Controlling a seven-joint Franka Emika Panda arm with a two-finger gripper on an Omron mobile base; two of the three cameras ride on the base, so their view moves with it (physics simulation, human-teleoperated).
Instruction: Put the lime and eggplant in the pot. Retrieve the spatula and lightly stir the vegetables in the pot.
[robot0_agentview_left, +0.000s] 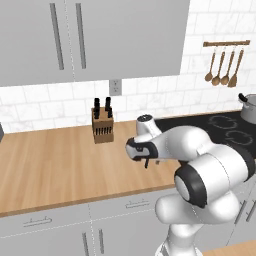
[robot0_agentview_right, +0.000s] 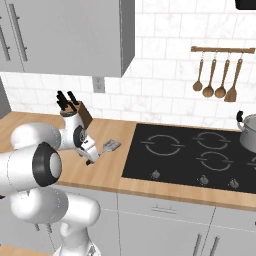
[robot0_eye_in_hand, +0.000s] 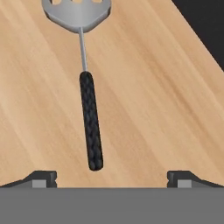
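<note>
Your gripper (robot0_eye_in_hand: 112, 178) hangs spread wide above the wooden counter (robot0_eye_in_hand: 166, 113), its two dark fingertips (robot0_eye_in_hand: 41, 178) far apart at the bottom of the hand view and closed on nothing. Between them, lower on the counter, lies the spatula (robot0_eye_in_hand: 89, 109): a flat grey metal blade with slots cut through it, a thin bare steel neck, and a long black handle with a ribbed, knurled look. You see the handle's rounded end pointing back toward the fingers, the blade at the far end.

From the right base view, the spatula's blade (robot0_agentview_right: 111, 145) rests on the pale, grained wood just left of the black glass cooktop (robot0_agentview_right: 190, 155), close beside the hand. The pot (robot0_agentview_right: 248, 131), round shiny steel with a small black side handle, stands at the cooktop's far right corner, well apart from the spatula. Whether anything lies inside it you cannot tell.

Your arm (robot0_agentview_left: 200, 165) is folded low over the counter's front edge, glossy white shells with dark joints, the forearm reaching forward and the hand tipped downward at the wood. Behind it a wooden knife block (robot0_agentview_left: 103, 127) with black-handled knives stands near the white tiled wall, and brown wooden spoons (robot0_agentview_right: 215, 75) hang from a rail above the cooktop.
</note>
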